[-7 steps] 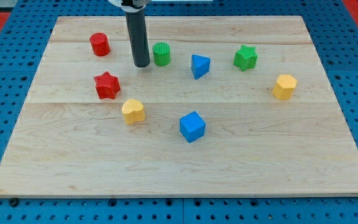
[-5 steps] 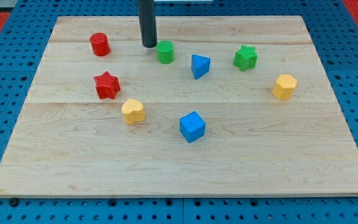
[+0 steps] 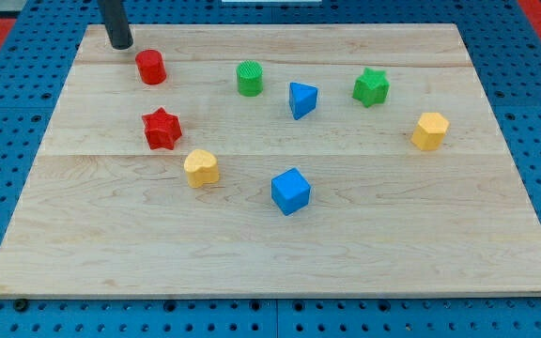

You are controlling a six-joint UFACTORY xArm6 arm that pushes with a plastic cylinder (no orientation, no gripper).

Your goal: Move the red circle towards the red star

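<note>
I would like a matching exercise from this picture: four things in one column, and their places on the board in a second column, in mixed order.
Things:
1. my tip
2. yellow block
3. blue cube
4. red star

Places:
A. nearest the view's right edge
B. directly below the red circle
C. top left corner, up-left of the red circle
D. lowest in the view, near the middle

Pairs: 1-C, 2-A, 3-D, 4-B
</note>
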